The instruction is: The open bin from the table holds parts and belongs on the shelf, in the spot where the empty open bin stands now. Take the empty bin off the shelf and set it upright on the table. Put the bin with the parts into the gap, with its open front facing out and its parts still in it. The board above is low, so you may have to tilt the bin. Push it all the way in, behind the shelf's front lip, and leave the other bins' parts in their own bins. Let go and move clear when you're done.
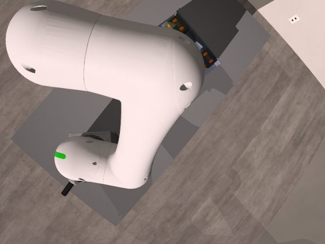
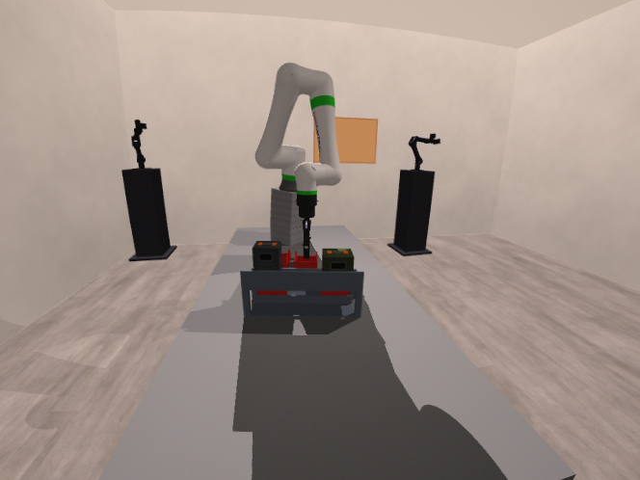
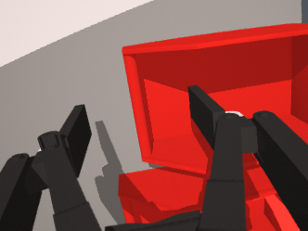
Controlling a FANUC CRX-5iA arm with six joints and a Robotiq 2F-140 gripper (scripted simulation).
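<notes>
My gripper (image 2: 306, 255) (image 3: 138, 110) is open and holds nothing. In the wrist view its right finger is over the inside of a red open bin (image 3: 209, 60), and its left finger is outside that bin's left wall, over the table (image 3: 51, 86). The visible inside of this bin shows no parts. A second red bin (image 3: 162, 181) is just below it in the wrist view, partly hidden by the fingers; its contents cannot be told. The exterior view shows two red bins, one (image 2: 306, 262) by the fingertips and one (image 2: 286, 258) to its left, behind the shelf (image 2: 302, 278). The arm hides them in the top view.
A dark box (image 2: 266, 255) and a green box (image 2: 337, 259), both with orange marks, stand on the shelf's top. Red bins show low through the shelf, left (image 2: 272, 292) and right (image 2: 335, 293), with a gap between. Two black pedestals (image 2: 145, 212) (image 2: 414, 210) stand beyond the table's sides.
</notes>
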